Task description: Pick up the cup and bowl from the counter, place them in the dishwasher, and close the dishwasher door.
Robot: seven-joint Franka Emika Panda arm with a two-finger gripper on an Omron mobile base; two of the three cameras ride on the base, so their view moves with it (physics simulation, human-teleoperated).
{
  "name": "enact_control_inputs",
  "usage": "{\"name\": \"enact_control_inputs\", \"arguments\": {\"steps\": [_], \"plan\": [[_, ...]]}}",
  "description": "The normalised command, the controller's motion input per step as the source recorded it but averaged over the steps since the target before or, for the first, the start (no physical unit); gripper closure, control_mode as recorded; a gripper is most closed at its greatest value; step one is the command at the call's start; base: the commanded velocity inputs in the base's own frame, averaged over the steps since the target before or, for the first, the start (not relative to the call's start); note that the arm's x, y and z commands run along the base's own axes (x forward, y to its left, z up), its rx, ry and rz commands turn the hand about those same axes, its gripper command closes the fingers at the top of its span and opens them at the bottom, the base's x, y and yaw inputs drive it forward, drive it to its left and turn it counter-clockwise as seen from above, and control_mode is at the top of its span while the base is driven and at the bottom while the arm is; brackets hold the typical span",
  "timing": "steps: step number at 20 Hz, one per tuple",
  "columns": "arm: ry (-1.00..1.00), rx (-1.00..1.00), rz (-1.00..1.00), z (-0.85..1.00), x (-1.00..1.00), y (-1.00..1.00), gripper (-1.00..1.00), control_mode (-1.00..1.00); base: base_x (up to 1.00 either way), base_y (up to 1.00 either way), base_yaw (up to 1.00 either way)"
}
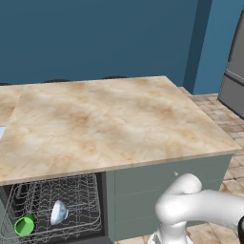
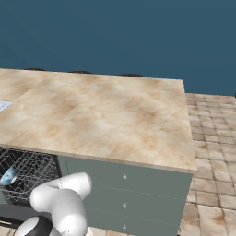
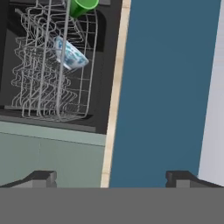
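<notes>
cup [image 1: 24, 225] and bowl [image 1: 58, 212] sit racked in the dishwasher [image 1: 71, 200] ahead of the wide-open, empty gripper [image 3: 111, 177]; only closing the door remains.

cup [image 1: 24, 225] left of bowl [image 1: 58, 212], both in dishwasher [image 1: 52, 207] rack

A kitchen: stone counter [image 1: 109, 119], open dishwasher [image 1: 52, 209], seemingly a fridge [image 1: 233, 81].
</notes>
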Motion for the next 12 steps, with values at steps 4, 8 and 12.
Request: {"name": "enact_control_inputs", "arguments": {"steps": [4,8,12], "plan": [[-0.04,-0.01,0.0,-0.22,0.21,0.05,-1.0,-1.0,0.0,0.0,0.0],[-0.03,0.0,0.03,-0.23,0.24,0.18,-1.0,-1.0,0.0,0.0,0.0],[-0.01,0.0,0.04,-0.27,0.28,0.44,-1.0,-1.0,0.0,0.0,0.0]]}}
